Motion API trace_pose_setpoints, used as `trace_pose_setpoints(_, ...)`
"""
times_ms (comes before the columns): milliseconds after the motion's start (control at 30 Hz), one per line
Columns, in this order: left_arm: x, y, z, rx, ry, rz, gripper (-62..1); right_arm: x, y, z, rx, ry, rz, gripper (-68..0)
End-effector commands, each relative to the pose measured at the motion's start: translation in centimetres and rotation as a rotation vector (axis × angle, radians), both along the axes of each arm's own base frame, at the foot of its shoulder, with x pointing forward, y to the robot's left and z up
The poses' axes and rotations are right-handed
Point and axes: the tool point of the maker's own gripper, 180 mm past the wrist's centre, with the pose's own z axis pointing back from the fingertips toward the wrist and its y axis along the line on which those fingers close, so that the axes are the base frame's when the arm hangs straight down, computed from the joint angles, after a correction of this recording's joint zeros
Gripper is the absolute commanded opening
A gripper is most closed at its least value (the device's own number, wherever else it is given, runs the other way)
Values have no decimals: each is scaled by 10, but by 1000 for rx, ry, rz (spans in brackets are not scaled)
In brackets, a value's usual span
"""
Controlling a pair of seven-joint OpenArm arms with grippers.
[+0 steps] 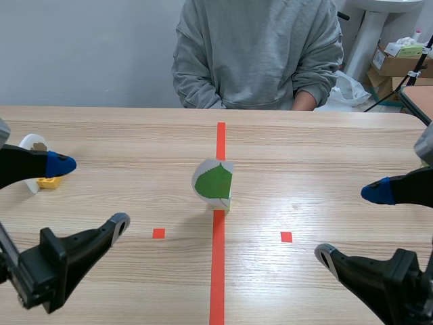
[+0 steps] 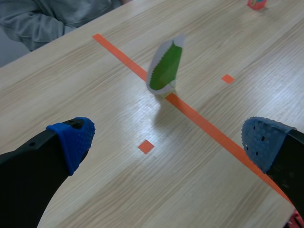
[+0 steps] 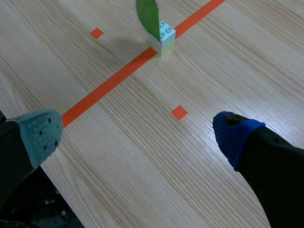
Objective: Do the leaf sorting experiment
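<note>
A white card with a green leaf picture [image 1: 214, 183] stands upright on the red centre line, propped by a pale toy block [image 3: 164, 40]. In the left wrist view the leaf card [image 2: 165, 66] stands well ahead of my left gripper [image 2: 168, 142], which is open and holds nothing. In the scene view that left gripper [image 1: 91, 193] hangs over the table's left part. My right gripper [image 1: 352, 223] is open over the right part, apart from the card. In the right wrist view the leaf card [image 3: 148, 16] and block lie far ahead of the right gripper [image 3: 137, 130].
A person in a grey sweatshirt [image 1: 257, 51] sits across the table. A second white card on a yellow block [image 1: 40, 177] stands at the left, behind my left arm's finger. A red block [image 2: 256, 4] shows at the table's right side. Cardboard boxes [image 1: 396, 64] stand beyond the table.
</note>
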Motion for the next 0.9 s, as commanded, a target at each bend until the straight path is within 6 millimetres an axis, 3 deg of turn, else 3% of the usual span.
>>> trace_pose_setpoints(0, 2, -3, -2, -4, -1, -31, 14, 4, -2, 7, 6, -24, 7, -8)
trace_pose_setpoints(567, 52, -18, -52, 205, -27, -263, 14, 4, -2, 7, 6, -24, 7, -8)
trace_pose_setpoints(867, 75, -40, -66, 173, -31, -304, 14, 4, -2, 7, 5, -24, 7, -8)
